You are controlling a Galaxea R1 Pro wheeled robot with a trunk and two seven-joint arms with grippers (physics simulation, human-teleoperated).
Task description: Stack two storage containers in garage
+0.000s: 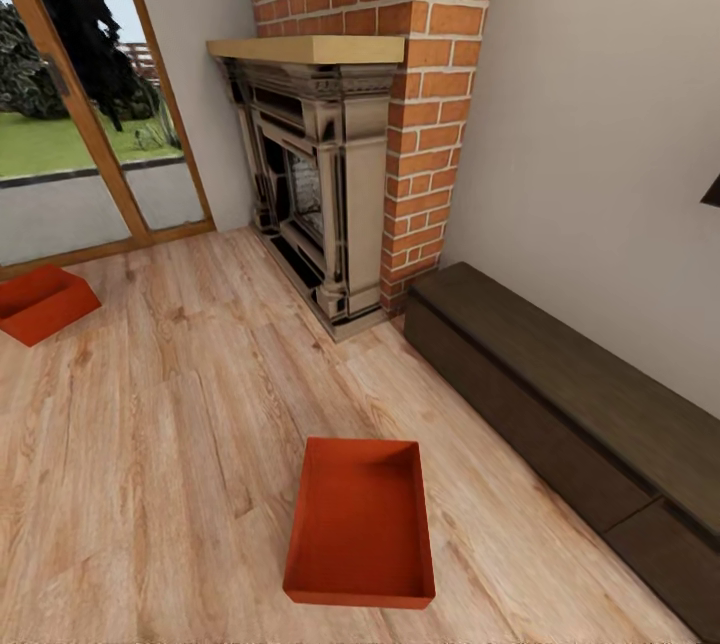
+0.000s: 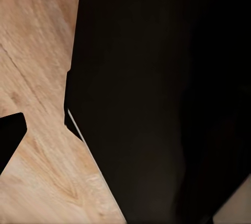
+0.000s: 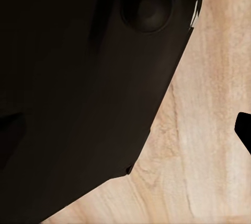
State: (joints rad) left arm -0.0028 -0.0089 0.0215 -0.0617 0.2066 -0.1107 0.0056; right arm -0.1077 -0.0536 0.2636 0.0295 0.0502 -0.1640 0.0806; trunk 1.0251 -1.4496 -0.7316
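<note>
Near bin (image 1: 360,522): open side up on the wood floor (image 1: 180,424) before the fireplace (image 1: 315,184), close ahead, likely first pickup | far bin (image 1: 40,302): by the glass door (image 1: 80,124), well apart | fingers: both sets, state cannot be told.

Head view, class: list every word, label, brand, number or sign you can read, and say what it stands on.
None: no readable text anywhere.
The near container and the far container are plain orange-red.
The brick fireplace and dark bench carry no marks.
</note>
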